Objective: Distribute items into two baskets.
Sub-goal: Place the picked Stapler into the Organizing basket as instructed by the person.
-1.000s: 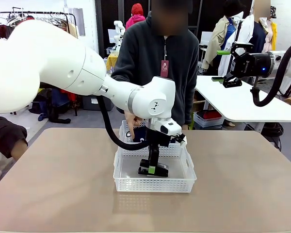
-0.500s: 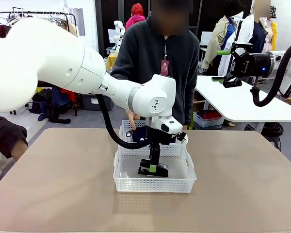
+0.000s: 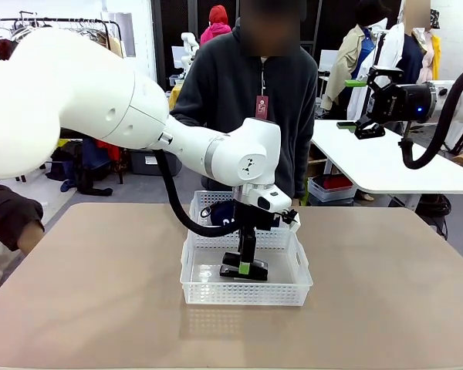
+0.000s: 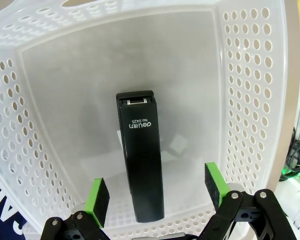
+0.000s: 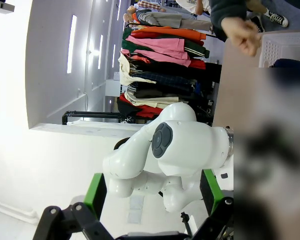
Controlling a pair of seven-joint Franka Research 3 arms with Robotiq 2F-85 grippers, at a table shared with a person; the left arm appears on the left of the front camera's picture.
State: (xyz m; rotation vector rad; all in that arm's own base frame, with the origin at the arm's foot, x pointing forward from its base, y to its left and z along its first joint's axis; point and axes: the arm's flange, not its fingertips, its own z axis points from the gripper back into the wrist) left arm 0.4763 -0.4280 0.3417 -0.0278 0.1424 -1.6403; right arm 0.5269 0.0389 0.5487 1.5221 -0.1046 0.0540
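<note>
The left gripper [image 3: 244, 269] is lowered into the nearer basket [image 3: 245, 292], which stands at the middle of the desk [image 3: 85, 308]. In the left wrist view its fingers [image 4: 98, 201] are seen spread wide, one green pad on each side of the stapler [image 4: 139, 160], with a clear gap between each pad and the black body; nothing is gripped. The stapler is laid flat on the floor of that basket [image 4: 240, 100], lengthwise between the fingers, with white print readable on its top.

A second basket [image 3: 204, 202] is set just behind the first, touching or nearly touching it, on the person's side. A dark blue shape, taken to be the pouch [image 3: 222, 213], is seen inside it, largely hidden by the left arm's wrist. In the left wrist view a navy corner of the pouch [image 4: 2, 222] with white letters is visible through and beyond the perforated wall.

The right gripper [image 3: 357, 105] is held high at the right, well apart from the desk and both baskets. In the right wrist view its fingers [image 5: 95, 194] are spread wide with nothing between them.

The person [image 3: 247, 100] is standing at the far edge of the desk, behind the baskets.
</note>
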